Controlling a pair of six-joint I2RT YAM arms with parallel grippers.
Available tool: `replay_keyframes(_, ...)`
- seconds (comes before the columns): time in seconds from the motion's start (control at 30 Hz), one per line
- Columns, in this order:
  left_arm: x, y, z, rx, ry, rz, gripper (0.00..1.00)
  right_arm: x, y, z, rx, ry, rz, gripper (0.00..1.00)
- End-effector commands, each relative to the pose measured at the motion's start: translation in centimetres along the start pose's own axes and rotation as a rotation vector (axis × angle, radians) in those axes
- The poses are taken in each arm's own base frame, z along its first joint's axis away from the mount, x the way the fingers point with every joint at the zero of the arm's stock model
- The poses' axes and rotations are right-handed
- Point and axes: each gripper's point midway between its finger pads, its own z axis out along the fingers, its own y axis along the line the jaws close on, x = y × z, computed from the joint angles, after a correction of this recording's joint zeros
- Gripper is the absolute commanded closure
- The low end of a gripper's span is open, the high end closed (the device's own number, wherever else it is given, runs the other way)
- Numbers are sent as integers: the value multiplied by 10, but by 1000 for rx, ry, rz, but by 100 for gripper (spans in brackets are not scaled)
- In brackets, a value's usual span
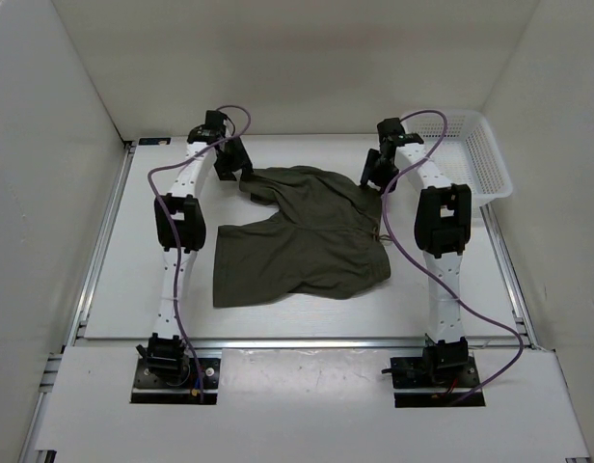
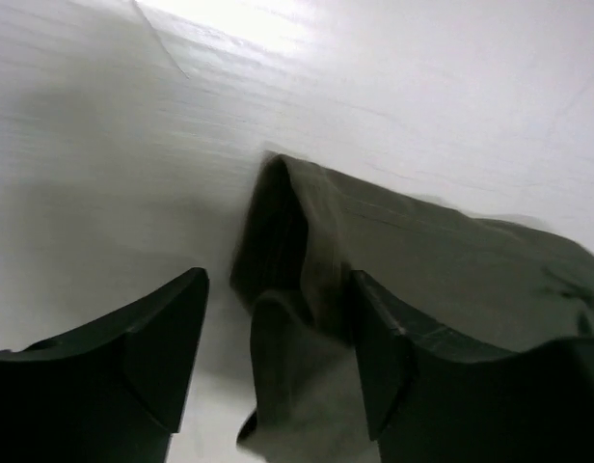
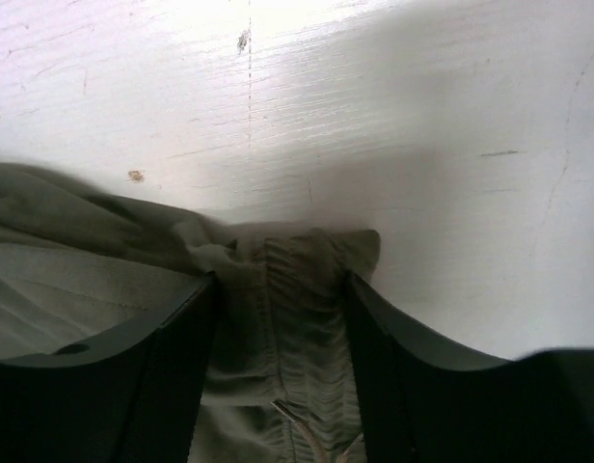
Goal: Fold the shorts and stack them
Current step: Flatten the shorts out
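Note:
The dark olive shorts (image 1: 297, 241) lie spread across the middle of the white table, their far part bunched up. My left gripper (image 1: 241, 179) is at their far left corner. In the left wrist view it (image 2: 278, 289) stands open over a raised fold of the shorts (image 2: 442, 260), with bare table showing beside the left finger. My right gripper (image 1: 372, 179) is at the far right corner. It (image 3: 282, 285) stands open astride the gathered waistband (image 3: 302, 265), which lies on the table between the fingers.
A white plastic basket (image 1: 480, 159) stands at the far right of the table. White walls close in the table on the left, right and far sides. A pale drawstring (image 3: 311, 439) shows at the waistband.

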Motion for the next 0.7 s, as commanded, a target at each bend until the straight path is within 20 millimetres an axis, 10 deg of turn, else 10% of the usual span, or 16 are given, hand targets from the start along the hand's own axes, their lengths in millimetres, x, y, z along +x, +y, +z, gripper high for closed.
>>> replay_keyframes(0.0,-2,-31,-4,97,-15,24,30,-8,1,-1,-4,-16,-1,42)
replay_keyframes(0.17,-12,-54,-22,153,-51,15,90,-6,3,-6,-14,-12,8,93)
replay_keyframes(0.47,-49,-44,-127,123,-190,31,90,-19,8,-67,-56,-152,22,100)
replay_keyframes(0.67,-28,-30,-169,66,-192,66,90,-11,9,-105,-77,-211,4,100)
